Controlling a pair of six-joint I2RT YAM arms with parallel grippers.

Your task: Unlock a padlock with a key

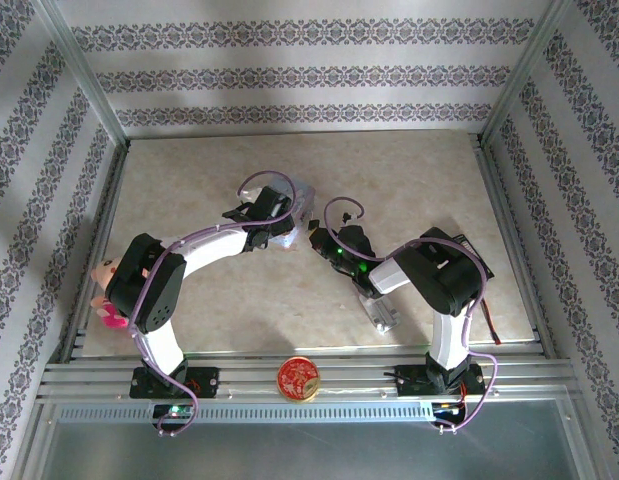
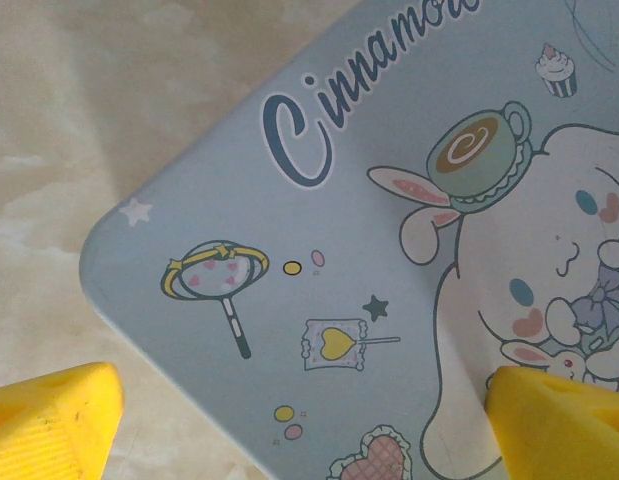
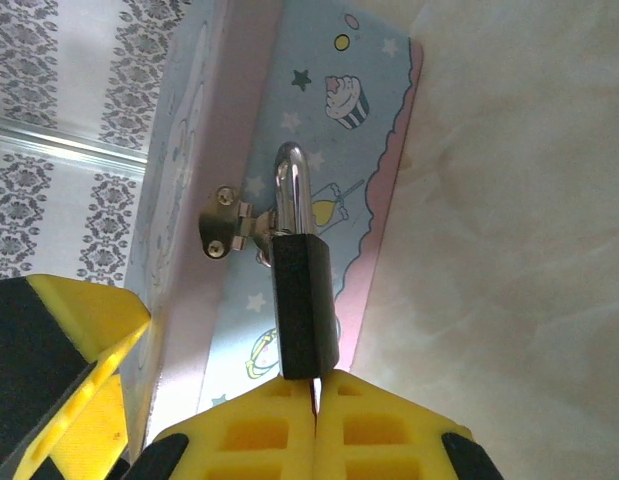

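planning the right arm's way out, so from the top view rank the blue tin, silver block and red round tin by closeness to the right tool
1. blue tin: at the tip of the right tool, just beyond it and to the left.
2. silver block: nearer the robot, to the right.
3. red round tin: on the front rail, centre.

Walls (image 1: pixel 289 60): pale, grey patterned bands. Tabletop (image 1: pixel 409 170): beige, marbled. Frame (image 1: pixel 84 72): aluminium posts; rails (image 1: pixel 369 375) at near edge.
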